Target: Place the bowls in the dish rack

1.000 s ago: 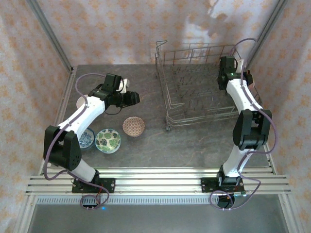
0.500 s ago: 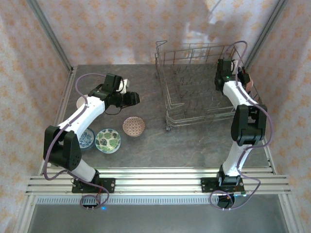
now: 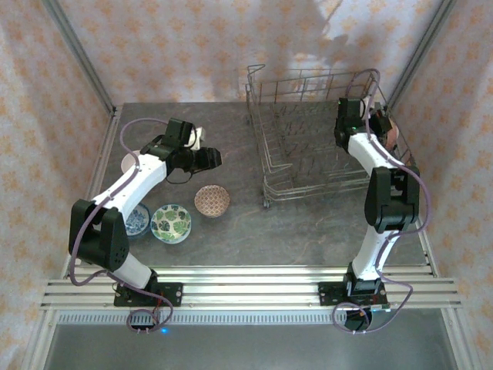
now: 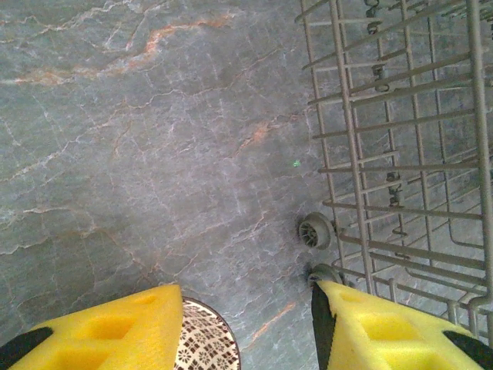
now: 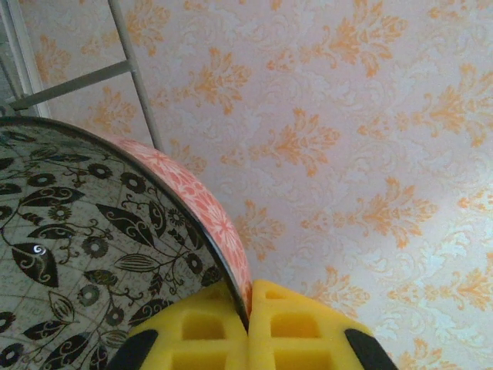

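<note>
Right gripper (image 5: pixel 248 304): yellow pads pressed together on the rim of a pink-sided bowl (image 5: pixel 92 231), one pad inside the rim and one outside, no gap visible between them beyond the bowl wall. Bowl interior is pale with black leaf and flower print; exterior is salmon pink with a white floral print. Bowl is held on edge, clear of any surface, with the orange-patterned wallpaper (image 5: pixel 370 139) behind it. From the top camera the right gripper (image 3: pixel 379 122) sits at the far right side of the dish rack (image 3: pixel 308 183), about level with the top of the rack's right wall; whether the bowl touches the wires cannot be told. Left gripper (image 4: pixel 246 324): jaws roughly half open, nothing between them, hovering above the grey marbled table (image 4: pixel 154 154). A brown-white bowl (image 4: pixel 204 343) lies on the table below, just inside the left pad, only partly in frame. The rack's near left corner with its small caster (image 4: pixel 314 230) is just beside the right pad. Top view places the left gripper (image 3: pixel 209 156) left of the rack and just beyond the brown-white bowl (image 3: pixel 211 200). Green floral bowl (image 3: pixel 171 223) and blue-patterned bowl (image 3: pixel 139 220) sit side by side nearer the left arm's base, close together, well apart from the rack. Both rest upright on the table.
</note>
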